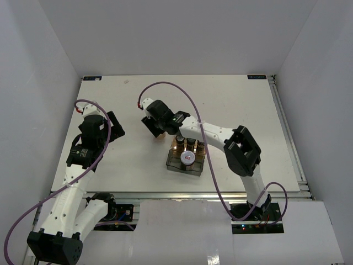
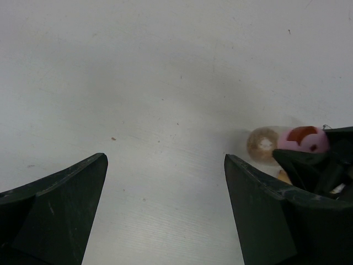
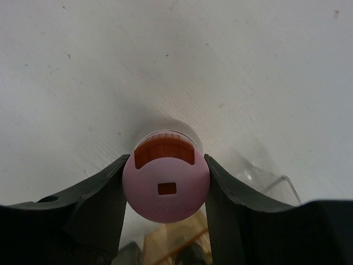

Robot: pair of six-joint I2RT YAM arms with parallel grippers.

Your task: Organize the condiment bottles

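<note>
My right gripper [image 3: 165, 161] is shut on a pink-capped condiment jar [image 3: 165, 187], its fingers pressed on both sides of the cap. In the top view this gripper [image 1: 157, 131] is just left of and behind the clear bin [image 1: 172, 164]. The bin holds several jars, some with black caps [image 1: 179, 144] and one with a white red-labelled cap [image 1: 188, 158]. The left wrist view shows the pink-capped jar [image 2: 302, 140] tilted, with brown contents, in the right gripper's fingers [image 2: 322, 165]. My left gripper [image 2: 165, 160] is open and empty over bare table, left of the right one [image 1: 115, 128].
A corner of the clear bin [image 3: 276, 185] lies just right of the held jar in the right wrist view. White walls enclose the table on three sides. A metal rail [image 1: 287, 132] runs along the table's right edge.
</note>
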